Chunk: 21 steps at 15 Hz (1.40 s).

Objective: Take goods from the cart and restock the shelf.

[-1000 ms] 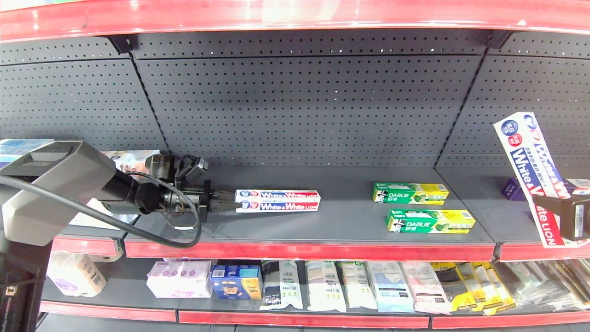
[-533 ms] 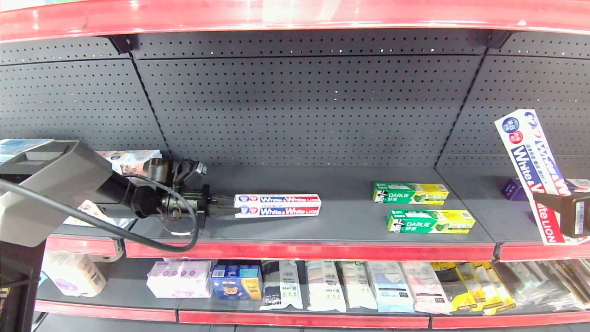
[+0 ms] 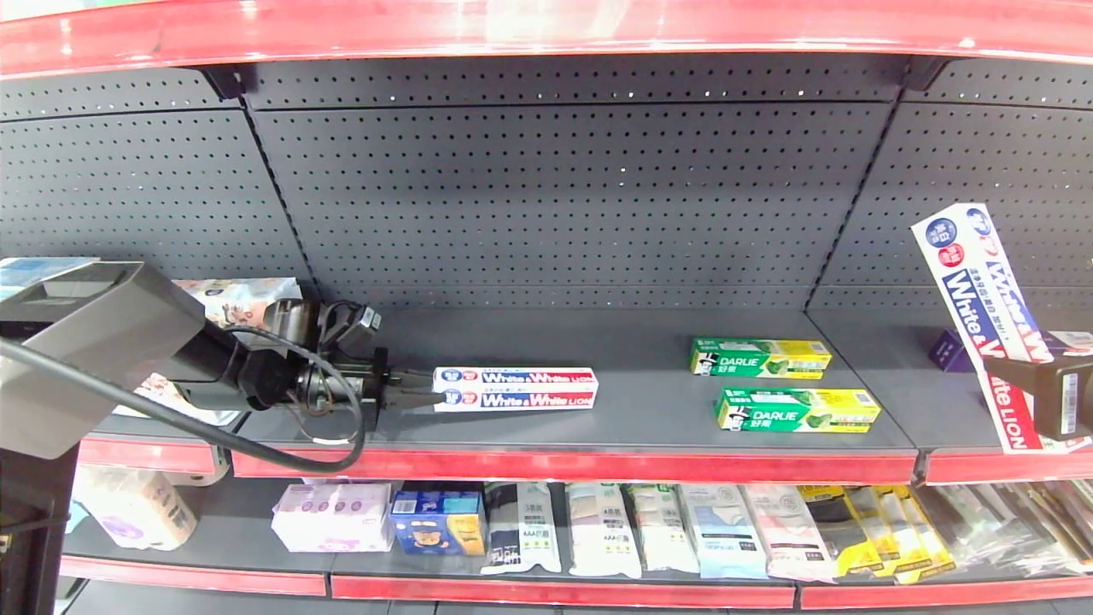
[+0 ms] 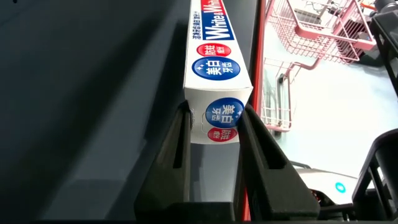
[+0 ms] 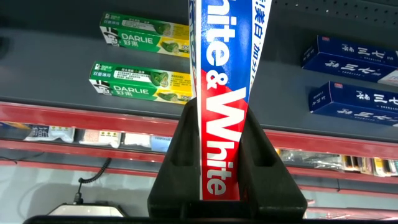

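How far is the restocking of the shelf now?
Done: two green boxes lie on the shelf. In hand: the left gripper is shut on a white box at shelf level; the right gripper holds a second white box, raised. Left: release the first, place the second.

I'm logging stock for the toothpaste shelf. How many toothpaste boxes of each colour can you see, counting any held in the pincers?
White-red-blue boxes: 2, one in the left pincer, one in the right pincer
Green boxes: 2
Dark blue boxes: 2
Total: 6
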Motion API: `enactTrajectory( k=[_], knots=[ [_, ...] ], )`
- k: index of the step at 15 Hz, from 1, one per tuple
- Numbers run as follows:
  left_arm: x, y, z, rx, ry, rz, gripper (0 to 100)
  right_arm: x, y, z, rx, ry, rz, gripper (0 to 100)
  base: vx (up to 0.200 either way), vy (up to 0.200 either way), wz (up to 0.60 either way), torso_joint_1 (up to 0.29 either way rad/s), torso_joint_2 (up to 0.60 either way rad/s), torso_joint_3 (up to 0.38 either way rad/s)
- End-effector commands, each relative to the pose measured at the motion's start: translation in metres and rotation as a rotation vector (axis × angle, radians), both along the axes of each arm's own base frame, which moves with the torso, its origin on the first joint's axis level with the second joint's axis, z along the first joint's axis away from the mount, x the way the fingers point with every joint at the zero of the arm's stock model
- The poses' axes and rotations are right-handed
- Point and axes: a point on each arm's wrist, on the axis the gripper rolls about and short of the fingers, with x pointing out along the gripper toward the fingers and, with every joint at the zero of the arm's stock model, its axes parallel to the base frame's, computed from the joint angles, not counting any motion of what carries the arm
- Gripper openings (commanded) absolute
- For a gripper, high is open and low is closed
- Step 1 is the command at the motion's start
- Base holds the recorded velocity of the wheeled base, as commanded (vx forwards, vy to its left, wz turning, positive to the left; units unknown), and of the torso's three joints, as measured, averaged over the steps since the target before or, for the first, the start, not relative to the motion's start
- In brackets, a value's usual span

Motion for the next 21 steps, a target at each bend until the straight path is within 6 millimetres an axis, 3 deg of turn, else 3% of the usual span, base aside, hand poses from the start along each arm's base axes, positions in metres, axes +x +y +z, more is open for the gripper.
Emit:
enactTrajectory(
  k=[1, 21],
  knots=[
    [-0.001, 0.000, -0.001, -0.001, 0.004, -0.002, 0, 0.001, 0.000, -0.001, 0.000, 0.007, 0.002, 0, 0.000, 0.000, 0.00, 0.000, 0.00, 0.000],
    [-0.013, -0.004, -0.014, -0.009, -0.008, -0.048, 0, 0.005, 0.001, -0.001, 0.001, 0.010, 0.008, 0, 0.000, 0.000, 0.00, 0.000, 0.00, 0.000]
  ],
)
